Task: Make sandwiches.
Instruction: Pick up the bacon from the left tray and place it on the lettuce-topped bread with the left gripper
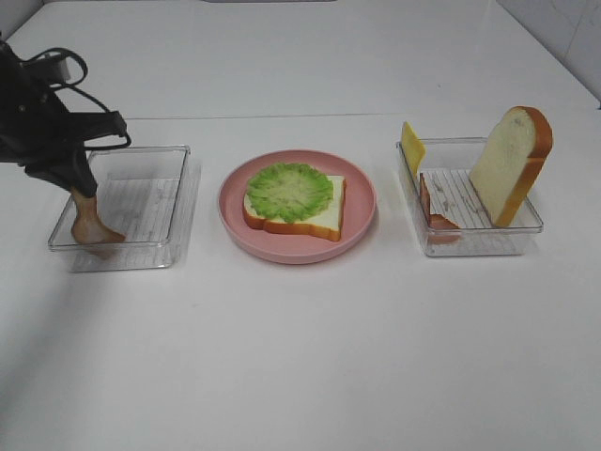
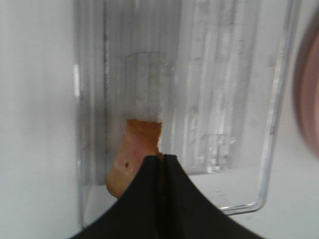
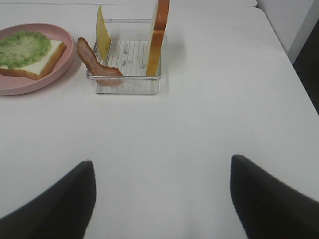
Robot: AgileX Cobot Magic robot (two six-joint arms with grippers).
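Your left gripper (image 1: 81, 191) has its fingers pressed together on the upper end of the ham (image 1: 91, 225). Gripping the thin slice by its end looks meant to lift it out of the left tray (image 1: 178, 155) toward the pink plate (image 1: 362, 202), where lettuce (image 1: 289, 191) lies on a bread slice (image 1: 329, 218). The ham is in the tray's near outer corner, long axis close to upright, broad lower end down by the tray floor; you cannot tell if it touches. Your right gripper (image 3: 162, 196) hangs with fingers wide apart and empty, well short of the right tray (image 3: 124, 84), likely to stay clear
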